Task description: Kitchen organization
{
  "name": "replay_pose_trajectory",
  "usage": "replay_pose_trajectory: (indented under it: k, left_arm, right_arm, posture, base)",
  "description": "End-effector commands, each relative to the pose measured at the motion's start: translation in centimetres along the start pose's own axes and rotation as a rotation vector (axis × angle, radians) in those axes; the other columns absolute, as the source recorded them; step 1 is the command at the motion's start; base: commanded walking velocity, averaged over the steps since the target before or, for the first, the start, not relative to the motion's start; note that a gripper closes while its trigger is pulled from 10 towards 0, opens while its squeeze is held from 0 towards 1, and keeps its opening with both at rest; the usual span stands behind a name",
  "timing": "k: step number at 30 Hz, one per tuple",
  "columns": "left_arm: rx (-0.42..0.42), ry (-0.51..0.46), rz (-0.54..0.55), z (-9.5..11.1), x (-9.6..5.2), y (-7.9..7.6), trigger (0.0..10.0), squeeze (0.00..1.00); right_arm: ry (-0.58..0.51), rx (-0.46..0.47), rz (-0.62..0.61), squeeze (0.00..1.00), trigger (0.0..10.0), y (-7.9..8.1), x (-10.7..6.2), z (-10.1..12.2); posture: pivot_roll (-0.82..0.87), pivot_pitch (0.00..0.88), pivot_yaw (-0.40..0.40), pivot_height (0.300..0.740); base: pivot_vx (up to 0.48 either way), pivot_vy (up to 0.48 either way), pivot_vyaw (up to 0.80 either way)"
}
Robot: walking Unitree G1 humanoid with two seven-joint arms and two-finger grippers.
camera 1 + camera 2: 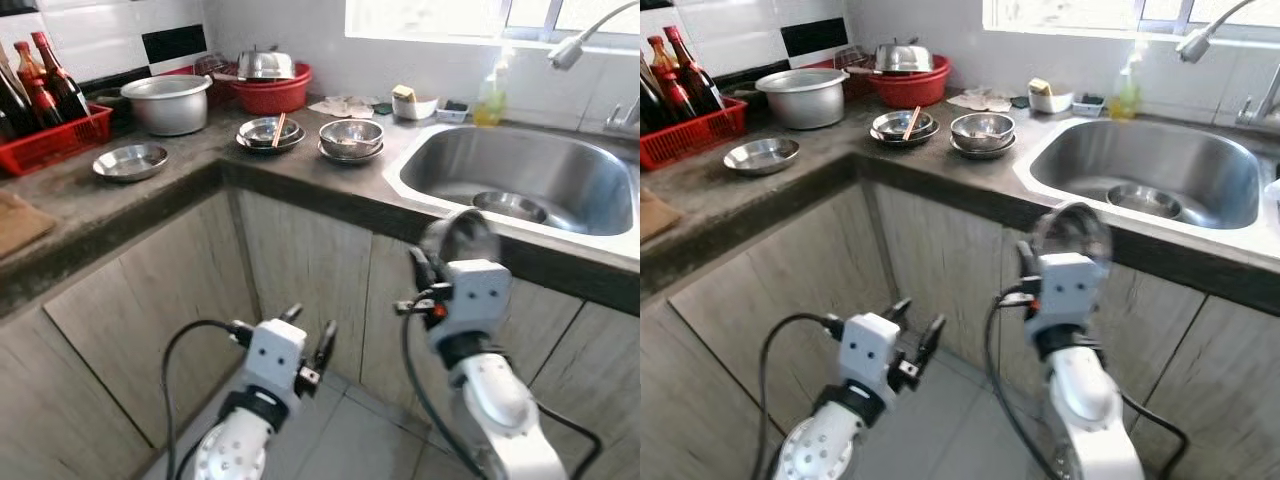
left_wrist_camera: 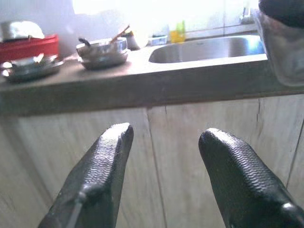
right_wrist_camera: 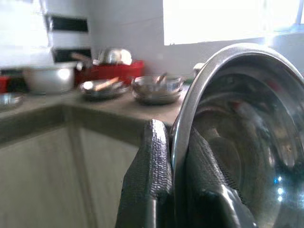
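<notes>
My right gripper (image 1: pixel 432 268) is shut on the rim of a steel bowl (image 1: pixel 460 238), holding it on edge in front of the counter lip, just short of the sink (image 1: pixel 470 160). In the right wrist view the two fingers (image 3: pixel 154 161) pinch the bowl's rim (image 3: pixel 237 123). Another steel bowl (image 1: pixel 508 205) lies in the sink. Low in front of the cabinet doors, my left gripper (image 1: pixel 310 328) stands open and holds nothing, as its wrist view (image 2: pixel 164 137) confirms. On the counter stand a bowl with chopsticks (image 1: pixel 268 132), stacked bowls (image 1: pixel 351 137) and a shallow steel dish (image 1: pixel 130 160).
A large metal pot (image 1: pixel 167 102) and a red basin (image 1: pixel 270 92) with a lid sit at the back. A red basket (image 1: pixel 45 142) of bottles stands far left. A soap bottle (image 1: pixel 490 100) and the faucet (image 1: pixel 575 45) are by the sink. Cabinet doors (image 1: pixel 300 260) face me.
</notes>
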State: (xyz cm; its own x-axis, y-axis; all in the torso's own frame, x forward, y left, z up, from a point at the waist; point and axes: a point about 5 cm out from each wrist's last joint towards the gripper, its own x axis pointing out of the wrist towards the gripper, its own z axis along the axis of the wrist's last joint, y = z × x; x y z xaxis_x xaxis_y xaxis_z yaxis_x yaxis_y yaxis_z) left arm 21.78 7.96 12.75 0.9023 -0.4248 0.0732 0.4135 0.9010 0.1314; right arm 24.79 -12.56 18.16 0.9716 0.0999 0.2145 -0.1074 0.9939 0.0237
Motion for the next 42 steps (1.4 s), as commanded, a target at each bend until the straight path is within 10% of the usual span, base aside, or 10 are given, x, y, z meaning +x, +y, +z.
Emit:
replay_pose_trajectory:
  k: [1,27,42]
  left_arm:
    - [0.011,0.007,0.013,-0.06,-0.12,0.51,10.0,0.0]
    - [0.035,0.007,-0.007,-0.04,0.05,0.39,10.0,0.0]
    - [0.039,0.002,-0.014,0.03,0.03,0.27,10.0,0.0]
  right_arm:
    - [-0.034,0.016,0.028,0.0,10.0,0.85,0.17,0.69]
    - [-0.046,0.001,0.016,0.0,10.0,0.85,0.3,0.81]
    - [-0.056,-0.005,0.011,0.0,10.0,0.75,0.44,1.02]
  posture:
    - [0.03,0.0,0.01,0.74]
    - [0.03,0.0,0.014,0.74]
    - [0.03,0.0,0.011,0.74]
  base:
    - [0.0,0.382,-0.79]
    - [0.0,0.21,-0.72]
    - [0.0,-0.416,0.0]
